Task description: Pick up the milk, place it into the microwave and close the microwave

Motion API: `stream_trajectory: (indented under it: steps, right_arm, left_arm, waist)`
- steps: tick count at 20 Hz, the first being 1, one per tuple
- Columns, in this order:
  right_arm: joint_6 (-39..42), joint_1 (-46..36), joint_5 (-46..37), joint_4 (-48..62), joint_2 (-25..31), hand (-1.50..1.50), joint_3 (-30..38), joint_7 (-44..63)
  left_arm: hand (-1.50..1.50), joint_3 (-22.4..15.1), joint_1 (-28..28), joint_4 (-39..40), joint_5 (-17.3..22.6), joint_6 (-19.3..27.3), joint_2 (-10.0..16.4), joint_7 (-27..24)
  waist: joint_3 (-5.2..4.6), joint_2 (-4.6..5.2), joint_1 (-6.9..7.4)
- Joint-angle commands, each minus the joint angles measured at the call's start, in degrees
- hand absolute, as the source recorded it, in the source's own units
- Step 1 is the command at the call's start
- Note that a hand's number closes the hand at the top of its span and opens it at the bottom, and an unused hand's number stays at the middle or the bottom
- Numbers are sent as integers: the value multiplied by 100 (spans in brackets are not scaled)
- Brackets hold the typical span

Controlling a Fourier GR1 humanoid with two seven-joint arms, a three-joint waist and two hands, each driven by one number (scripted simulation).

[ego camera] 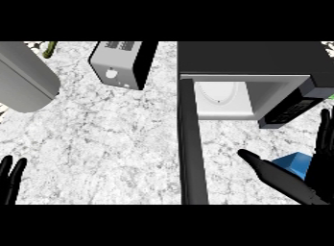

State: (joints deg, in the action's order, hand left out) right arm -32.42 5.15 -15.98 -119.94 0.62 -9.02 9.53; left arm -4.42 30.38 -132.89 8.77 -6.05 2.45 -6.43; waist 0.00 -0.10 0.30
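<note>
The milk [294, 164] shows as a blue carton low on the right side of the table [99, 144], in front of the microwave [255, 57] and to the right of its door. Only part of the carton is visible, because it sits in the gap between the thumb and the fingers of the right hand [331, 163]. That hand is spread wide, its fingers straight and pointing away from the robot and its thumb stretched out to the left. Whether any of it touches the carton cannot be told.

The microwave stands at the far right of the table with its door [192, 144] swung fully open. Seen edge-on, the door is a long dark bar that runs from the oven's left corner toward the robot, and it stands as a wall just to the left of the thumb and the milk. Inside the white cavity lies a pale round plate [220, 93]. The black control panel [294, 108] is on the oven's right, beyond the carton.

Left of the microwave stands a toaster [120, 62]. A large grey rounded object [17, 77] fills the far left corner, with a small green thing [51, 48] just behind it.

The left hand [3, 182] rests at the lower left edge, fingers straight and up, well apart from everything else.
</note>
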Motion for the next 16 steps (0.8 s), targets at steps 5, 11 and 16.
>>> stream_trajectory:
  steps: [5,11,16]
  right_arm:
    - [157,919,979,542,-43,-150,649,-1293]
    - [247,1278,1548,984,-61,-150,833,-2030]
    - [733,1590,2057,1963,-61,-150,1241,-3194]
  left_arm:
    - [-150,34,326,356,-183,-268,-110,-621]
    - [-150,-692,612,-9,-599,81,-238,-510]
    - [-150,421,634,109,292,-562,128,-616]
  waist:
    - [3,-1,-23]
    - [4,0,-24]
    - [4,1,-27]
